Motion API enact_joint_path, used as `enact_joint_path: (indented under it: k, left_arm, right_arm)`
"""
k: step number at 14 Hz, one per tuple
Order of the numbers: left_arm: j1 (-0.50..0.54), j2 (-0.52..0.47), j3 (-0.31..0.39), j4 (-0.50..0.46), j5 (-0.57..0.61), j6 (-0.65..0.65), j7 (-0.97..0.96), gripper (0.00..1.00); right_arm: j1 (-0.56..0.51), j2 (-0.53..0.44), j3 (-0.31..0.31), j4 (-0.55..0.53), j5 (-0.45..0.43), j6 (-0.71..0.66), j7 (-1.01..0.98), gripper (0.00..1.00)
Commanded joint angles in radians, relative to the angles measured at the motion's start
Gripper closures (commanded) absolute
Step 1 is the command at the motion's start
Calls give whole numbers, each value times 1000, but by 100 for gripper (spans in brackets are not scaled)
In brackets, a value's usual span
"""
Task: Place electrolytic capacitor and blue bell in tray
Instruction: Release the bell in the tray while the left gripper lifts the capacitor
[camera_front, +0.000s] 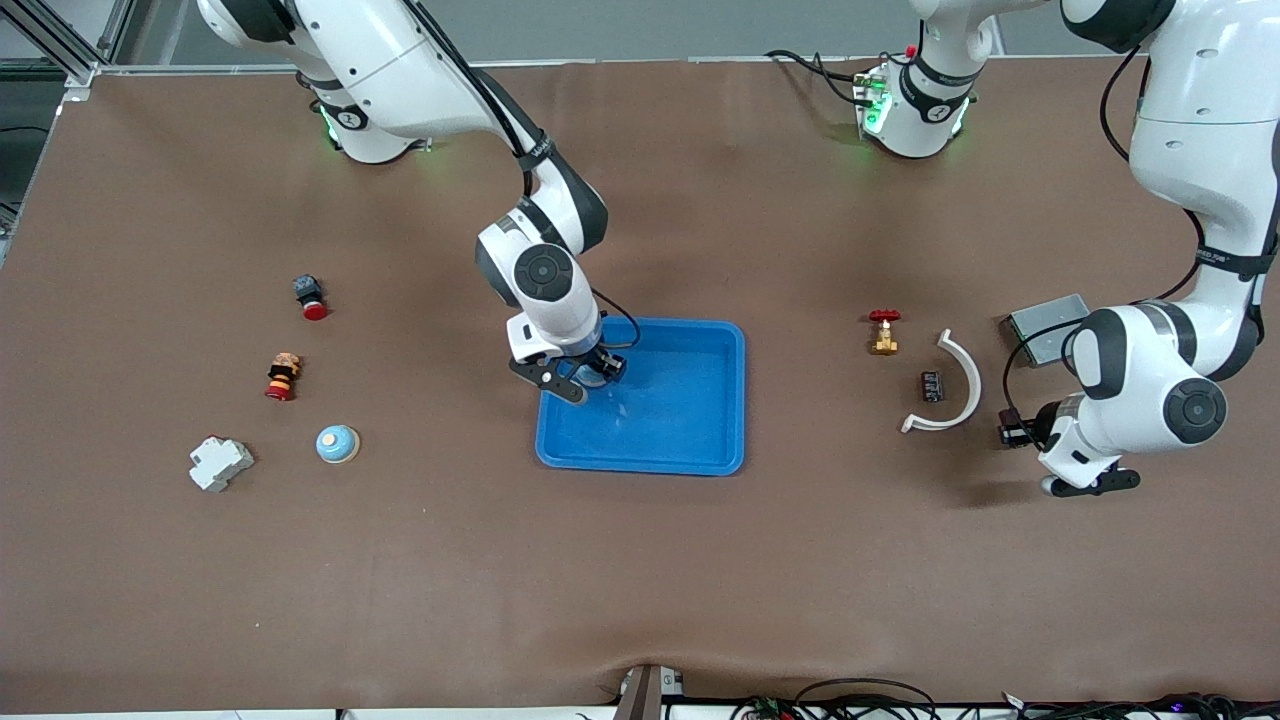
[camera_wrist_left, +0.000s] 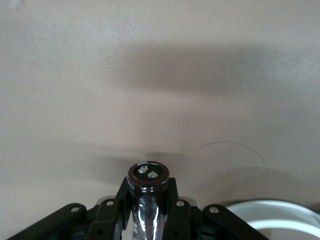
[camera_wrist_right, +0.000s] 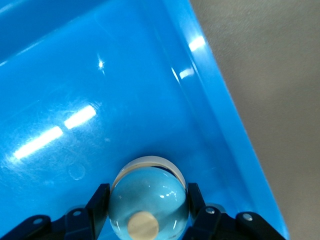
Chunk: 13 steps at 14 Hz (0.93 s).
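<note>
1. Toward the right arm's end of the table, a second blue bell (camera_front: 337, 444) sits alone, well apart from both pincers.
2. The right gripper (camera_front: 580, 375) hangs over the tray (camera_front: 740, 400), at its corner toward the right arm's end. It pinches the blue bell (camera_wrist_right: 150, 192) (dome between both fingers (camera_wrist_right: 100, 200), over the blue floor).
3. A second capacitor (camera_front: 932, 386) lies on the table inside the white curved piece (camera_front: 950, 385).
4. The left gripper (camera_front: 1085, 485) is over bare table near that curved piece, well apart from the tray. We see it clamped on the electrolytic capacitor (camera_wrist_left: 148, 172), whose capped end pokes out past the fingertips.
</note>
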<state>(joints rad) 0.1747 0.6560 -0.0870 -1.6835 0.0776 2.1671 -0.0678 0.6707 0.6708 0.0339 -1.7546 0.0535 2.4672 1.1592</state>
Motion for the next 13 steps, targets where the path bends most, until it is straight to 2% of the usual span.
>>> enact_joint_path:
  k: [1,4,7,9,10,11,12,13]
  left_arm:
    - [-14,-15,-7,135,17,-182,-12,100]
    - [-55,-39,-10,173,8,-239,-101,100]
    - [-109,-75,-13,174,2,-257,-245,100]
    - [-155,-85,-13,209,1,-306,-355,100]
    - [-181,-85,-13,231,1,-328,-415,100]
    - [-205,-85,-13,245,-1,-340,-472,100]
    - [-225,-85,-14,251,-12,-348,-516,100]
    - [-244,-85,-13,251,-36,-352,-552,100]
  right_arm:
    - [14,6,-12,24,-9,-7,25,100]
    - [14,16,-12,24,-9,13,25,100]
    - [14,18,-14,23,-9,16,25,100]
    - [14,20,-14,23,-9,16,25,100]
    - [14,23,-15,23,-10,16,24,84]
    - [14,26,-15,24,-12,16,24,11]
    - [14,26,-17,24,-12,16,24,0]
    - [14,24,-17,26,-23,13,19,0]
